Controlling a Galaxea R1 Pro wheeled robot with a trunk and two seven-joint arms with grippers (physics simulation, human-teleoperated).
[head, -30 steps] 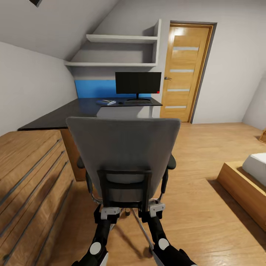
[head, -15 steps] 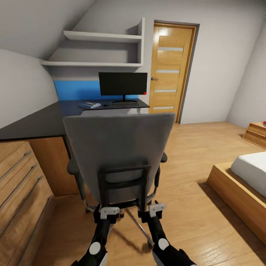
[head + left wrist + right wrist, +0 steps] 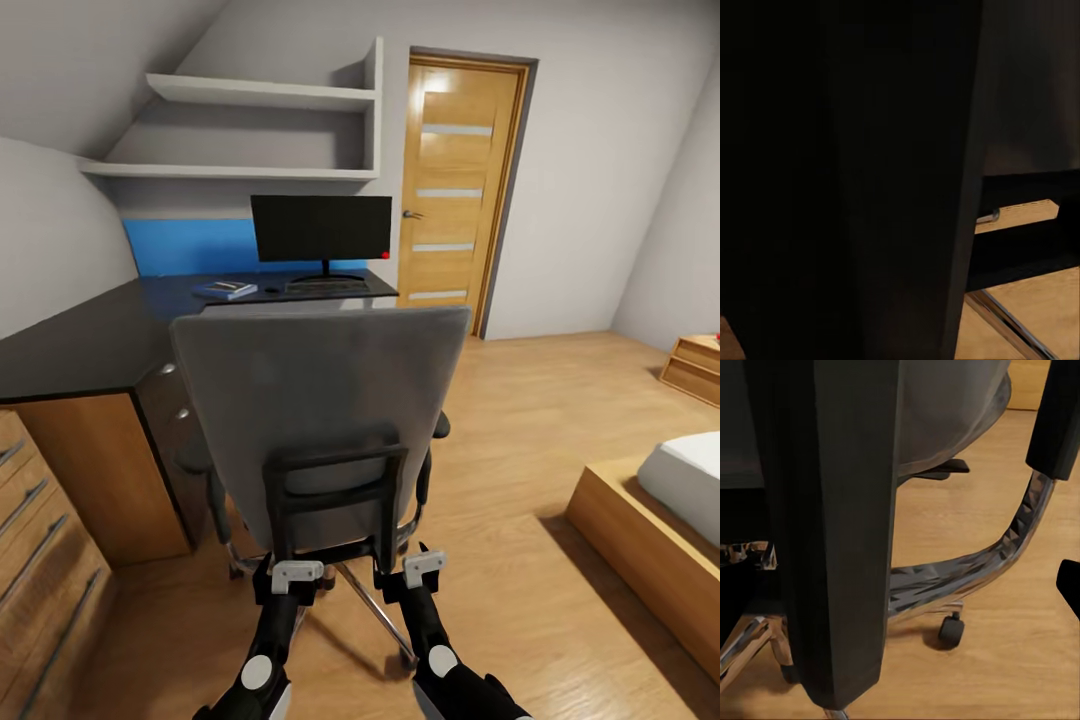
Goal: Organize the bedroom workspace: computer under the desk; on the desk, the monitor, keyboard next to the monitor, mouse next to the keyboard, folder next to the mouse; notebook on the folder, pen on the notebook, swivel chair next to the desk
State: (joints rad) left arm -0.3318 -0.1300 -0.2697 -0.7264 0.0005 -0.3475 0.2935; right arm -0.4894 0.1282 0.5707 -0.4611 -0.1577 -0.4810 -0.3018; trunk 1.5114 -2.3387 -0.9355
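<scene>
The grey swivel chair [image 3: 320, 400] stands right in front of me, its back toward me. My left gripper [image 3: 292, 568] and right gripper [image 3: 420, 562] are both shut on the uprights of its black back frame [image 3: 335, 470]. That frame looms close as a dark bar [image 3: 870, 180] in the left wrist view. The right wrist view shows the same kind of bar [image 3: 840, 525], with the chrome base [image 3: 967, 570] behind it. Beyond the chair, the dark desk [image 3: 90, 340] carries the monitor [image 3: 320, 228], keyboard [image 3: 325, 286], mouse [image 3: 271, 290] and a flat stack with the notebook [image 3: 226, 290].
A wooden drawer unit [image 3: 40, 560] lines the left wall. White shelves [image 3: 250, 95] hang above the desk and a wooden door [image 3: 455, 190] stands beside it. A bed [image 3: 660, 510] and a nightstand [image 3: 695, 365] are on the right, with open floor between.
The whole view has swung right and drawn nearer to the desk. The chair stays in both grippers, turned with me, and the drawer unit slides off to the left.
</scene>
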